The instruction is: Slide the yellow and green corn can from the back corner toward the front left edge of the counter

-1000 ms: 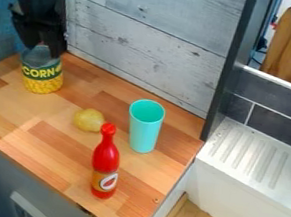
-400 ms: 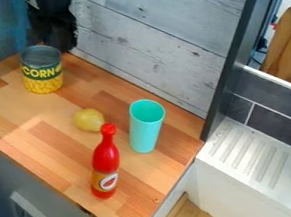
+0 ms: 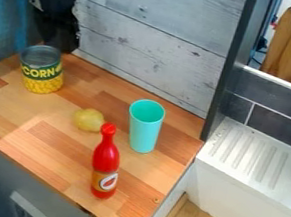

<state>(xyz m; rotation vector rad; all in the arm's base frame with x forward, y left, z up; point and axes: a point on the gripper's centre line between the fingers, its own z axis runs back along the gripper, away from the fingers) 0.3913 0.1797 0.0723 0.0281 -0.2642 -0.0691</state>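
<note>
A wall of pale grey, wood-grained boards (image 3: 151, 35) backs a desk of light and reddish-brown wooden blocks (image 3: 55, 146); to the right lies a white ridged draining board (image 3: 246, 156), cut off by the view's edge. At the upper left, the black two-part claw (image 3: 61, 43) hangs just beside a metal can with a yellow and green label (image 3: 42, 70), which stands upright on the desk near its back left corner. Dark parts merge there, so I cannot tell how far open the claw is, whether it has hold of anything or whether it touches the can. A rounded, dull yellow lump (image 3: 88, 119) lies near the middle, beside an upright red plastic bottle with a picture label (image 3: 106, 161). Behind the bottle, to the right, stands a tall turquoise cup (image 3: 144, 130), its bottom inside hidden.
</note>
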